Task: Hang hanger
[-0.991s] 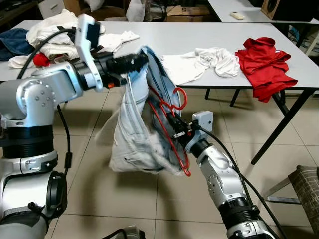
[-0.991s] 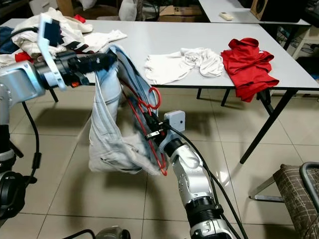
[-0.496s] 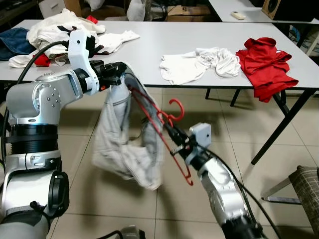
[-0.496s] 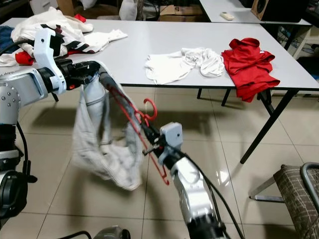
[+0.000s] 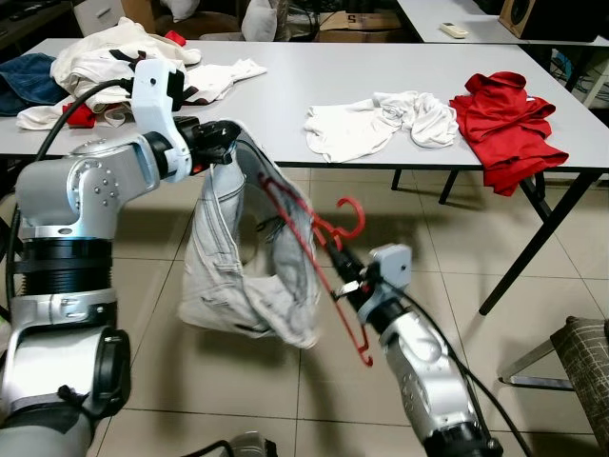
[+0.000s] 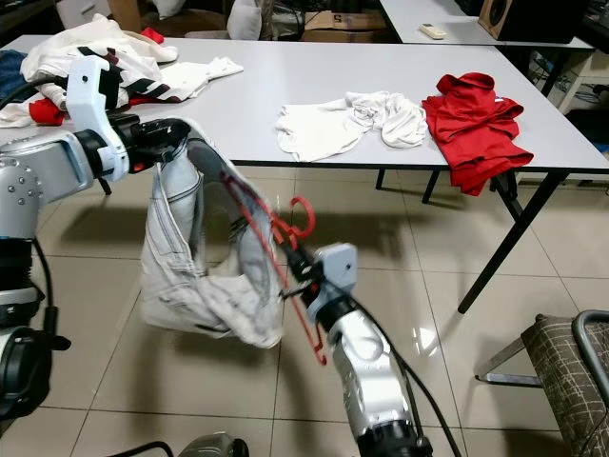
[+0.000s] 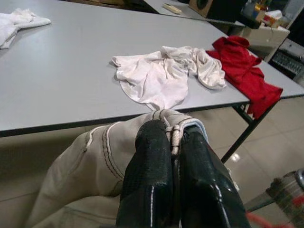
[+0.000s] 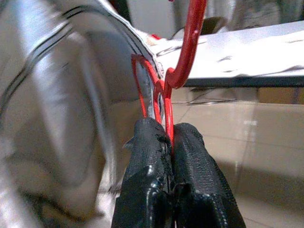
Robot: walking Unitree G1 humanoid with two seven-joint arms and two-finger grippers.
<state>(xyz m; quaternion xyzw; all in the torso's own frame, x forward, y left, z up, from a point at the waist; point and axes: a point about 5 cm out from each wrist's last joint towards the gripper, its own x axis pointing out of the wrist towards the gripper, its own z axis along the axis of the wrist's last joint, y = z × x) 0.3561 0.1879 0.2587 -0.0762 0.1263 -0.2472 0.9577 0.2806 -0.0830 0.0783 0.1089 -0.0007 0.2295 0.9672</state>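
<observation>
The pale garment (image 5: 249, 276) now sags lower over the red hanger (image 5: 314, 238), pinched by the right gripper (image 5: 348, 283); the left gripper (image 5: 221, 140) pinches its waistband, so threading looks unfinished.

Bare floor (image 5: 238, 381) under the hanging jeans (image 5: 243, 286) gives room; table (image 5: 314, 105) edge blocks just behind; table leg (image 5: 538, 228) and chair (image 5: 585, 357) crowd the right side.
</observation>
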